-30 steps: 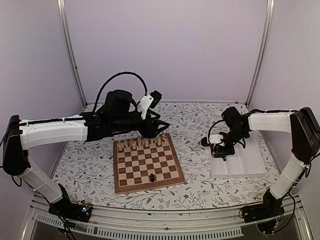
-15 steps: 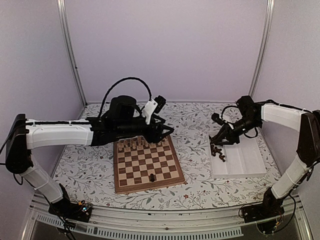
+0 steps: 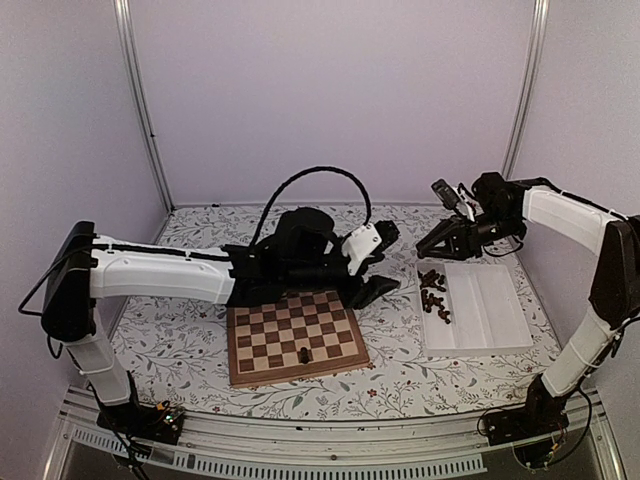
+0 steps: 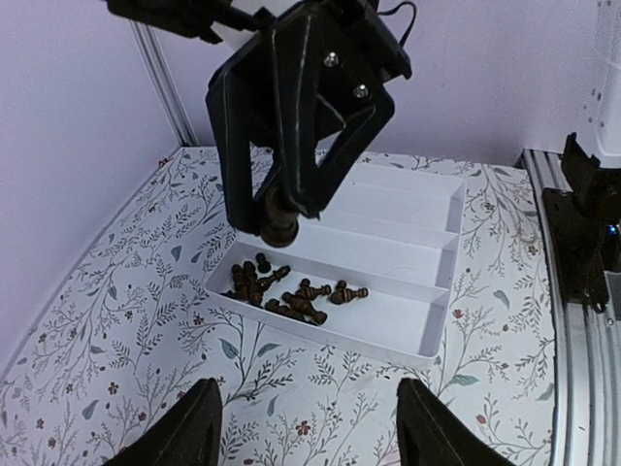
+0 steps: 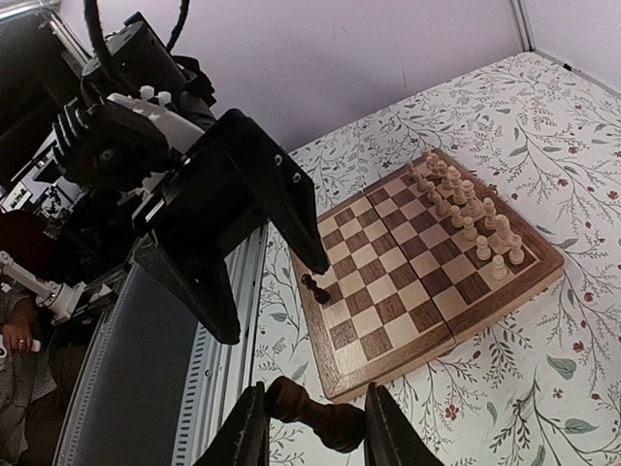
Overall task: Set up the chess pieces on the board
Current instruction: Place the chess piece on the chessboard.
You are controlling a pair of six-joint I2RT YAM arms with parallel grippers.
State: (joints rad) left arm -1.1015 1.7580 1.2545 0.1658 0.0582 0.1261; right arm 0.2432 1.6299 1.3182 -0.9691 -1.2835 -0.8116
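While the right gripper clamps 1 dark chessman over the tray, the left gripper hangs open by the chessboard's far-right corner.

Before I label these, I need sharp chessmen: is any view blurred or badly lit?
Top view: even soft light, but the dark pieces in the tray are tiny blobs. Left wrist view: those pieces are crisp. Right wrist view: the held piece is close and soft; the board is clear.

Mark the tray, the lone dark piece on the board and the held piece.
tray (image 4: 403,313), left wrist, bare floor
lone dark piece (image 5: 313,288), right wrist, body
held piece (image 5: 315,416), right wrist, middle
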